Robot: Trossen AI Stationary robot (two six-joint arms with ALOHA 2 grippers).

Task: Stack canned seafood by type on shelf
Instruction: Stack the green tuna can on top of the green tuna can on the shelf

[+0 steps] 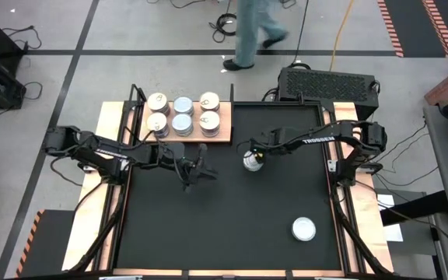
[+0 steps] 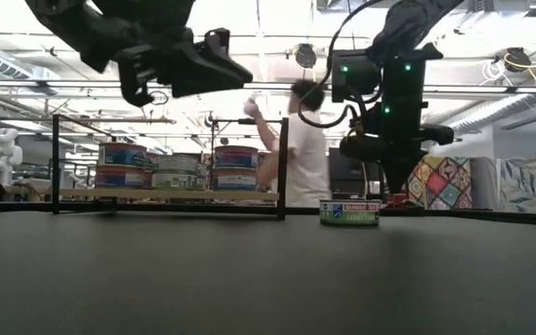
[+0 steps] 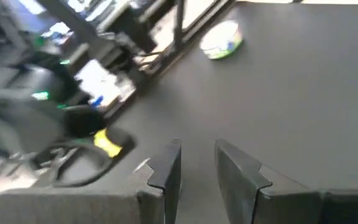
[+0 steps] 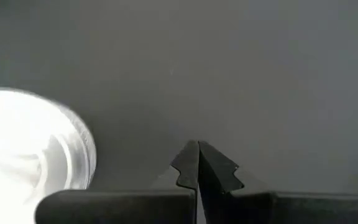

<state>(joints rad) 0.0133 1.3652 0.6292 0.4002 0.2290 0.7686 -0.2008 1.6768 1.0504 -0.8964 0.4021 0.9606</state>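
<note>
Six tins (image 1: 183, 113) stand in two rows of three on the pale wooden shelf (image 1: 226, 134) at the table's far edge; in the low view the tins (image 2: 177, 167) show in two tiers. One blue-labelled tin (image 1: 250, 161) (image 2: 350, 212) stands on the black mat. My right gripper (image 4: 197, 163) is shut and points down just beside that tin's shiny lid (image 4: 33, 146), apart from it. Another tin (image 1: 304, 229) (image 3: 222, 40) sits alone toward the near right. My left gripper (image 1: 201, 167) (image 3: 196, 167) is open, raised over the mat and holds nothing.
A black rail frame (image 2: 282, 167) stands around the shelf's end. Wooden side strips (image 1: 107, 202) flank the black mat (image 1: 232, 225), which lies bare between the two loose tins. A person (image 2: 305, 154) moves behind the table's far edge.
</note>
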